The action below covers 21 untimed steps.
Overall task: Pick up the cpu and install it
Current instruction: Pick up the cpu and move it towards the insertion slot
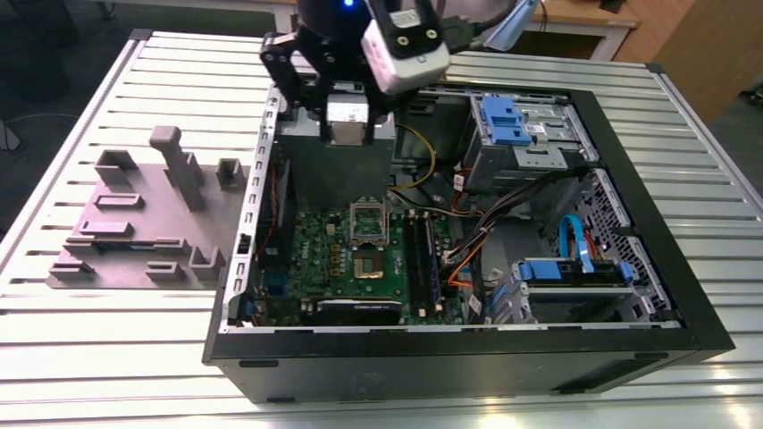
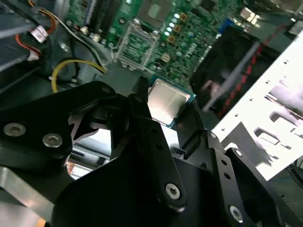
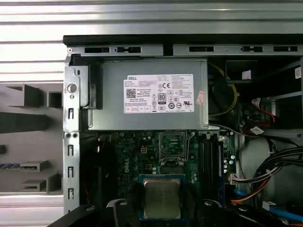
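Pincer point(image 2: 166, 108) links loom closest, jaws closed on the cpu point(image 2: 165, 100) by its edges. Beneath it we see the open case point(image 1: 477, 362), then the grey power supply point(image 3: 147, 94), the motherboard point(image 3: 128, 156), and the socket point(image 3: 171, 146) with free room above.

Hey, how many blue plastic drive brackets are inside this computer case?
2. In the exterior view, one blue bracket sits in the case's upper part; the other bracket is lower, further toward the exterior view's right. More may be hidden.
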Motion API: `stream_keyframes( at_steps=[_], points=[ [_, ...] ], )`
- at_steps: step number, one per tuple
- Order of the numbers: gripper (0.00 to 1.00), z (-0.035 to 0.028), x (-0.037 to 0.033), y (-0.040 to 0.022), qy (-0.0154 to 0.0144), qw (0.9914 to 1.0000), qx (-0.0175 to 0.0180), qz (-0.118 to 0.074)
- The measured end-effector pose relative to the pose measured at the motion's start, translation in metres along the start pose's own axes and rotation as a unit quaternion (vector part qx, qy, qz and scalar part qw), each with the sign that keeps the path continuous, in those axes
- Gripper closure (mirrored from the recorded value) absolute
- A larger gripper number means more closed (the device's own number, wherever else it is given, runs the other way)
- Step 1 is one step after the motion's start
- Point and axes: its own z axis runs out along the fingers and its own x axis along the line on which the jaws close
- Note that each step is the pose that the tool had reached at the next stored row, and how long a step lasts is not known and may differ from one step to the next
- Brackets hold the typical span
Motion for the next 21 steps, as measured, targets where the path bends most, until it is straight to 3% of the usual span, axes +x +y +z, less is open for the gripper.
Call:
stream_keyframes(
  at_steps=[8,11,16,21],
  points=[
    [0.53,0.0047,-0.0363,0.0010,0.0000,1.00000,0.0000,0.000],
    [0.53,0.0075,-0.0466,0.0004,0.0000,1.00000,-0.0001,0.000],
    [0.53,0.0084,-0.0474,-0.0128,0.0000,1.00000,-0.0001,0.000],
    [0.53,0.0083,-0.0474,-0.0133,0.0000,1.00000,0.0000,0.000]
  ],
)
